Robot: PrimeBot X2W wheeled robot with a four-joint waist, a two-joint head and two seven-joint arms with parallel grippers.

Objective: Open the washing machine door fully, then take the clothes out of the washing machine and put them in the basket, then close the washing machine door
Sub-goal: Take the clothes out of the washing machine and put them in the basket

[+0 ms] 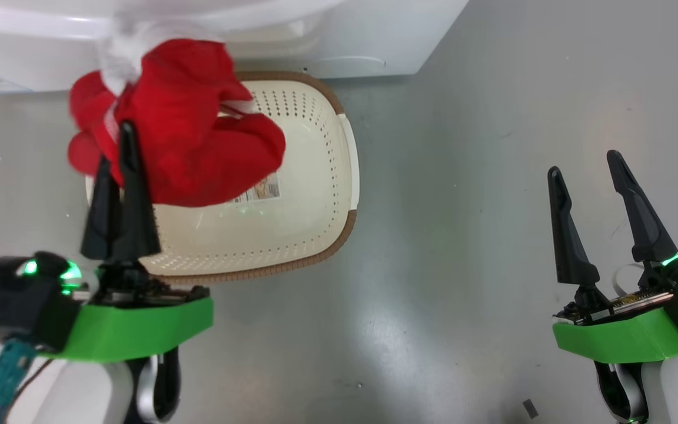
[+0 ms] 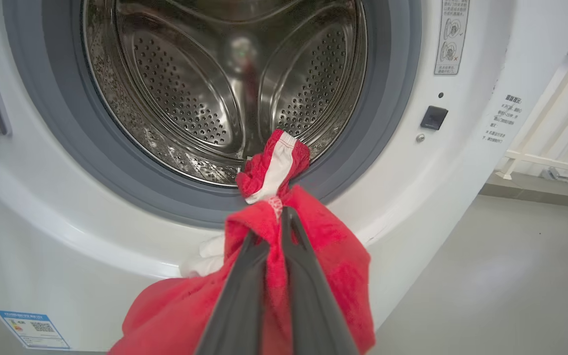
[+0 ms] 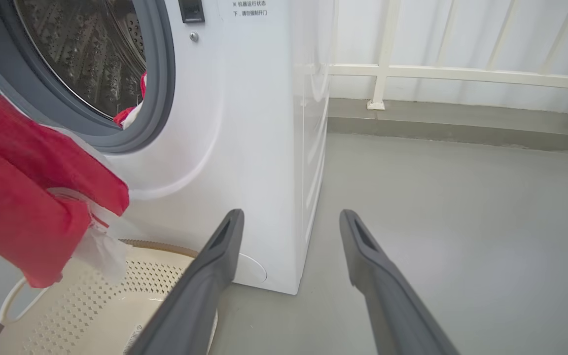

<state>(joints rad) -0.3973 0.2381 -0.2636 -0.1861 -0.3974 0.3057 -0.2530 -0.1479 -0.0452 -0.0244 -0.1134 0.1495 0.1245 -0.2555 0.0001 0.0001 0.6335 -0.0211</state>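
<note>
— Clothes (image 1: 198, 129) are hanging in a red and white bundle over there. What is holding them?

— The left fingers (image 1: 136, 200) are pressing together on a fold of the red fabric and pinching it right at their tips. The rest is drooping just beyond those tips and to either side of them.

— Where is the basket (image 1: 315, 235) sitting?

— It is standing on the floor (image 1: 462, 235), below the left fingers and just past them. The bundle is dangling above the part of it nearest the fingertips rather than lying inside. I cannot tell whether the white scrap at the bottom is touching the rim.

— And the washing machine (image 2: 437, 187)?

— It is facing the left fingertips from straight ahead, with the steel drum (image 2: 190, 88) gaping behind the grey gasket (image 2: 57, 123). One red end with a white stripe is stretching from the fingertips towards the lower edge of that opening.

— What are the right fingers (image 1: 568, 235) doing?

— They are spreading wide and gripping nothing. They are pointing over bare floor, with the machine's corner lying off to their left and the clothes hanging well apart from them.
</note>
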